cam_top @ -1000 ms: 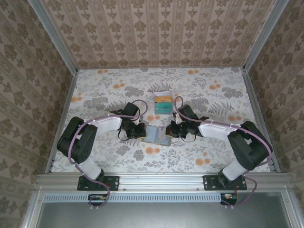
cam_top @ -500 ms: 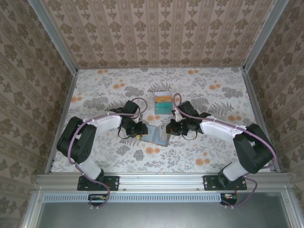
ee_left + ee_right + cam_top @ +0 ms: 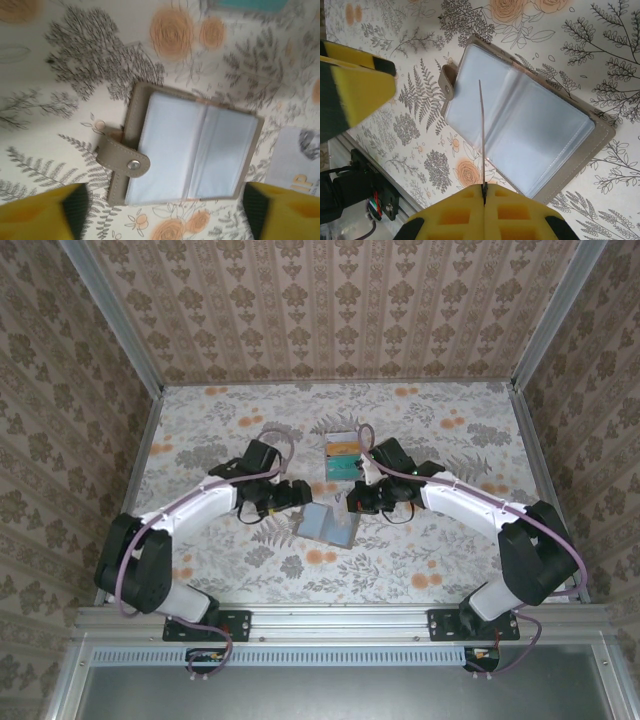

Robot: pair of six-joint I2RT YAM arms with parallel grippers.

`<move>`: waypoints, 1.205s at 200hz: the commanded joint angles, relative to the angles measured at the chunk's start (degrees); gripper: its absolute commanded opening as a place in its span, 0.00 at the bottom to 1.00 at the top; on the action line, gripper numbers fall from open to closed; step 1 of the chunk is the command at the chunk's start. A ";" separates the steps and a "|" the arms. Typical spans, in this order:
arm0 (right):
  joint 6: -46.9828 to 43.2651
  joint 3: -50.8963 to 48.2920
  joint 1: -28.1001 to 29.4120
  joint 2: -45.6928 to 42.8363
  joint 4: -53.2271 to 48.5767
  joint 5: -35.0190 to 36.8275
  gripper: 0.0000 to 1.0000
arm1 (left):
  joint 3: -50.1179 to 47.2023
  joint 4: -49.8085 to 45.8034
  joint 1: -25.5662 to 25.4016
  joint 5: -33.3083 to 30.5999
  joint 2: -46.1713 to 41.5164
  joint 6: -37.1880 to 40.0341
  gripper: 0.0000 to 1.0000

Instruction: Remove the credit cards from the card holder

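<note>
From above: find the card holder (image 3: pixel 330 525) lying open on the flowered counter (image 3: pixel 200 430), between the left hand (image 3: pixel 292 492) and the right hand (image 3: pixel 350 502), with a white-rimmed box (image 3: pixel 342 455) just behind.

Through the left wrist: see the card holder (image 3: pixel 192 150) flat, pale lining up, snap tab (image 3: pixel 122 161) flopped out to one side. Note the left hand (image 3: pixel 165 212) spread wide above it, clamped on nothing.

Through the right wrist: see the right hand (image 3: pixel 484 192) pressed together on 1 credit card (image 3: pixel 482 135), edge-on, above the card holder (image 3: pixel 520 115). Impossible to tell whether the slots hide more.

On handling, by judgement: expect light, stiff, slick plastic. Pinch squarely by a short edge and pull along the slot. Expect a soft, light holder, likely to slide or lift, so pin 1 panel near the fold.
</note>
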 commanded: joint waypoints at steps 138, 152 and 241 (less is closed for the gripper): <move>-27.58 22.67 7.96 5.02 -27.61 17.12 0.00 | -10.94 1.66 9.32 -9.75 -20.51 -2.53 1.00; -32.06 23.90 10.34 4.87 -28.61 20.54 0.00 | -11.39 1.79 9.58 -9.80 -20.91 -2.61 1.00; -50.77 27.67 15.95 2.82 -28.84 33.63 0.00 | -12.99 1.69 11.25 -11.02 -24.89 -2.54 1.00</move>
